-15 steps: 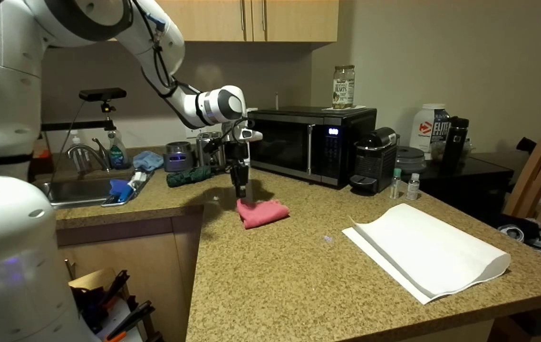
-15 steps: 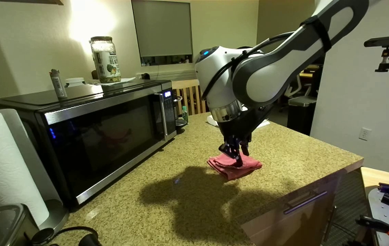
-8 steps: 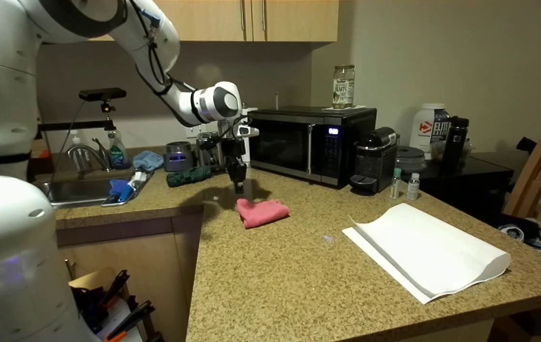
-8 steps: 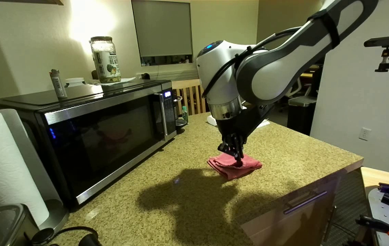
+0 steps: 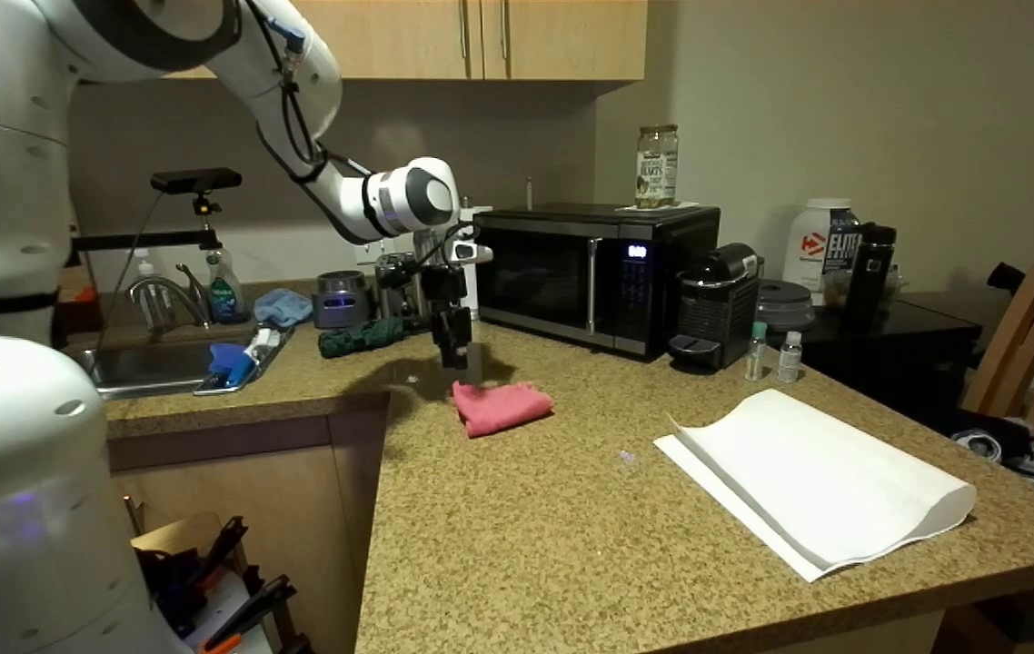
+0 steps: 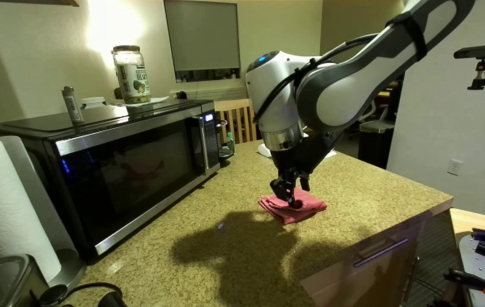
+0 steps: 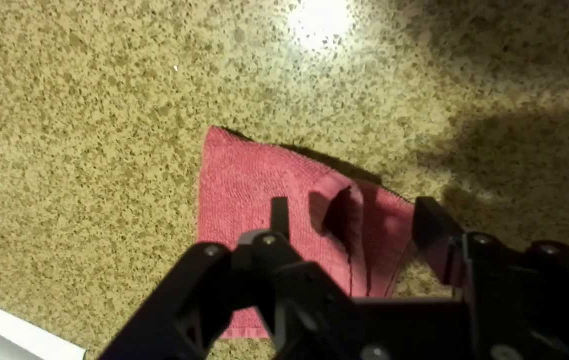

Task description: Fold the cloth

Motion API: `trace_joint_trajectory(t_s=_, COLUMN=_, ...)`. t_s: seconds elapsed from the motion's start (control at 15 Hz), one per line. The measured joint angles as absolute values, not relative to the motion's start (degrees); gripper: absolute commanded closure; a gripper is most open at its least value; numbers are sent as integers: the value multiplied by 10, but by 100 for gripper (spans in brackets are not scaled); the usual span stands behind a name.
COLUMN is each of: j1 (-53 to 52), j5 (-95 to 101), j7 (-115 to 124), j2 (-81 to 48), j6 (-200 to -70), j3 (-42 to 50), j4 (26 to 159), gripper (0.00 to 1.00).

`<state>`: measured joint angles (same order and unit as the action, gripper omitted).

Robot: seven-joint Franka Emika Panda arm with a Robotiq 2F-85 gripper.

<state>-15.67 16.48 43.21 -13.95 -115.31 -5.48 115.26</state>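
Note:
The cloth [image 7: 244,190] is pink-red, small and folded over in layers. It lies on the counter, and in the wrist view a raised, curled edge leaves a dark hollow near its right side. My gripper [image 7: 352,202] is open just above it with nothing in its grasp. One fingertip [image 7: 279,212] appears over the upper layer, while the opposite one is by the cloth's right edge. In an exterior view a small gap shows between the gripper [image 5: 455,361] and the cloth [image 5: 501,407]. Both gripper [image 6: 300,194] and cloth [image 6: 306,207] also appear in an exterior view.
A large white folded sheet [image 5: 817,481] lies farther along the counter. Behind the cloth stand a black microwave [image 5: 562,272] and a coffee machine [image 5: 715,309]. A dark green cloth [image 5: 361,338] and the sink [image 5: 149,368] are off to one side. A paper towel roll [image 6: 6,204] stands beside the microwave.
My gripper has risen slightly off the cloth. Its fingers were apart a second ago and are now wider apart. The cloth looks unmoved.

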Motion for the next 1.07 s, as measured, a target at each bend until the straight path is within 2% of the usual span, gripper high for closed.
trace_joint_trajectory(t_s=0.13, j1=-157, j5=165, j7=432, j2=-139, j6=-1153, j3=-55, j4=1157, gripper=0)
trace_joint_trajectory(t_s=0.4, j1=-157, j5=167, j7=431, j2=-139, j6=-1153, j3=-55, j4=1165, gripper=0)
trace_joint_trajectory(t_s=0.47, j1=-157, j5=167, j7=431, j2=-139, j6=-1153, j3=-54, j4=1166, gripper=25)
trace_joint_trajectory(t_s=0.53, j1=-157, j5=168, j7=431, j2=-139, j6=-1153, j3=-54, j4=1167, gripper=26)
trace_joint_trajectory(t_s=1.07, j1=-154, j5=195, j7=429, j2=-139, j6=-1155, j3=-48, j4=1168, gripper=80)
